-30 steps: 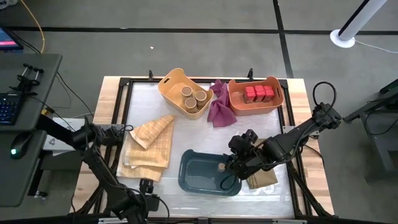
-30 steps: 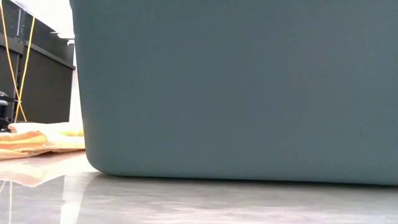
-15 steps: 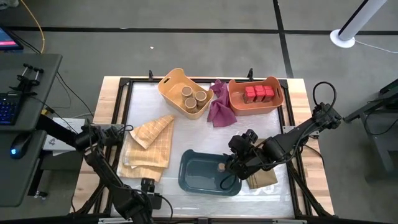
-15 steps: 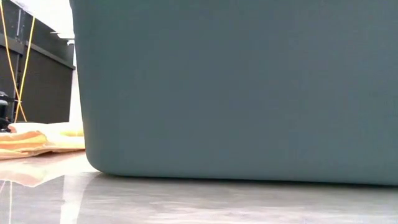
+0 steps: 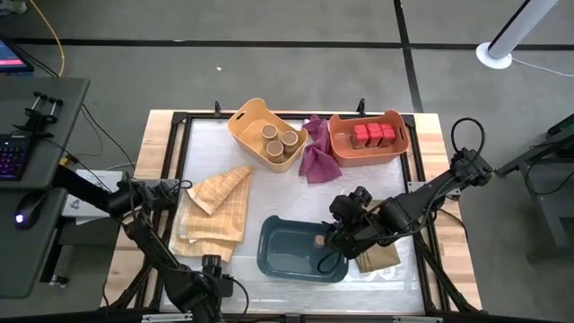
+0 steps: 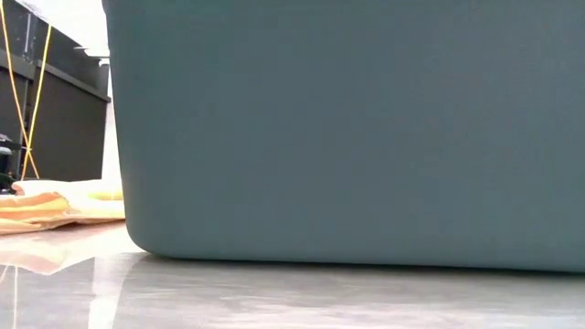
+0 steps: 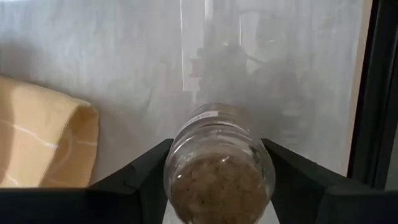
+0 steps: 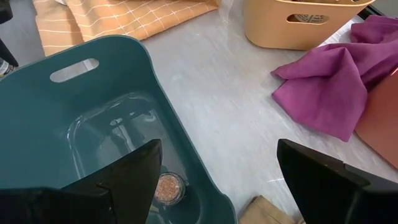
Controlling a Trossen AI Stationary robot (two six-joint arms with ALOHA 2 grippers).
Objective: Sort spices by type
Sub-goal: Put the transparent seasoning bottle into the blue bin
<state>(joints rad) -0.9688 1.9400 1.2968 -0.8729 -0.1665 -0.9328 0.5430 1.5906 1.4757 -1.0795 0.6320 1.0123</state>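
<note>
High view, going left to right: your left gripper [image 5: 212,285] hugs a clear round jar [image 7: 219,163] of brown grains at the near edge. Teal plastic bin [image 5: 280,254] holds one tiny jar [image 8: 168,188]; your right gripper [image 5: 334,244] hangs spread above it, nothing held. Glossy pale tabletop [image 5: 269,179].

The whole desk [image 5: 296,193] is viewed straight down from overhead. The low view is set at desk height, filled by the teal bin [image 6: 347,128] wall close up. That bin [image 8: 74,124] is shared with the right wrist view.
</note>
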